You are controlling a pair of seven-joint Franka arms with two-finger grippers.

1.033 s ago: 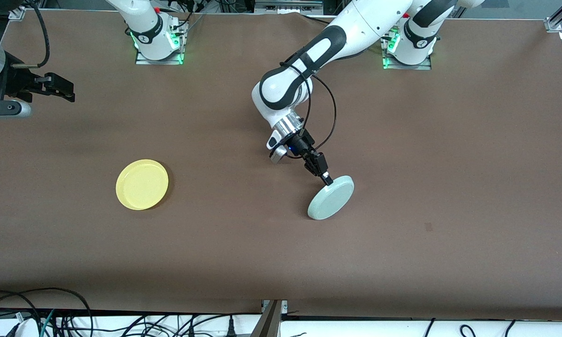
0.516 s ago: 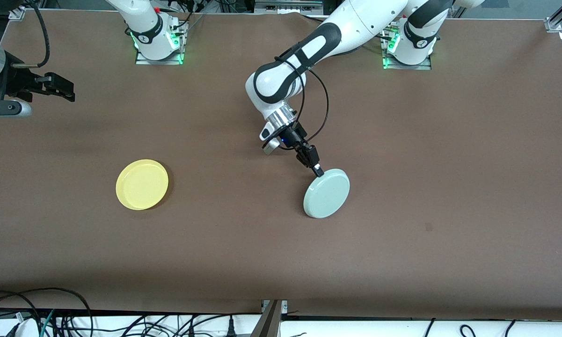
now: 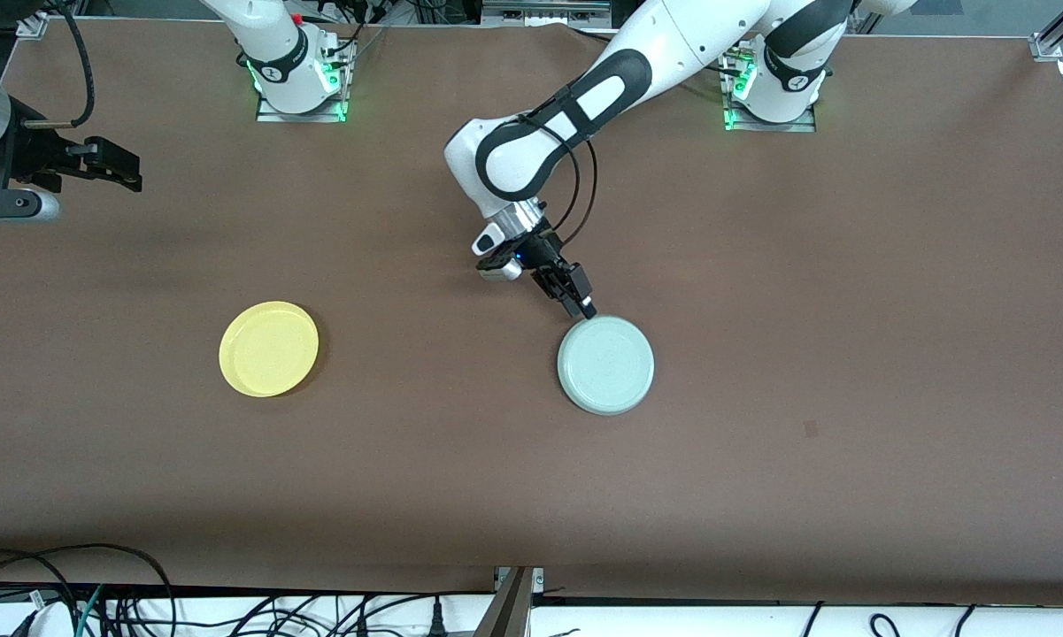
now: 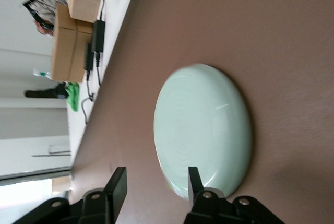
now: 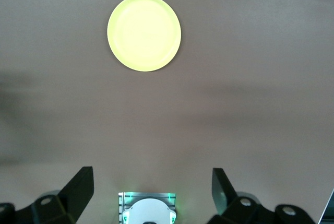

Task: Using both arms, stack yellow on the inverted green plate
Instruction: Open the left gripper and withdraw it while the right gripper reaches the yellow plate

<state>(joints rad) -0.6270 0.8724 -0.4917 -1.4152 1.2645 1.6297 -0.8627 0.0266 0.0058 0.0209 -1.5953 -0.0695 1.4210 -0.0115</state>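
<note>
The right gripper (image 3: 128, 177) hangs high over the right arm's end of the table (image 3: 850, 265), its two fingers spread wide apart and holding nothing — the right arm waits there. In the right wrist view the same black fingers (image 5: 78, 187) frame bare brown table with the yellow plate in sight.

The yellow plate (image 3: 268, 348) lies flat and rim-up on the table, toward the right arm's end, well apart from the green plate.

The left gripper (image 3: 584, 310) sits low at the edge of the green plate (image 3: 605, 364), on the edge farther from the front camera. The left wrist view shows its fingers (image 4: 194, 182) parted, one tip just beside the plate's rim — nothing clamped between them. The green plate (image 4: 201, 130) lies flat, underside up, faint rings showing.
</note>
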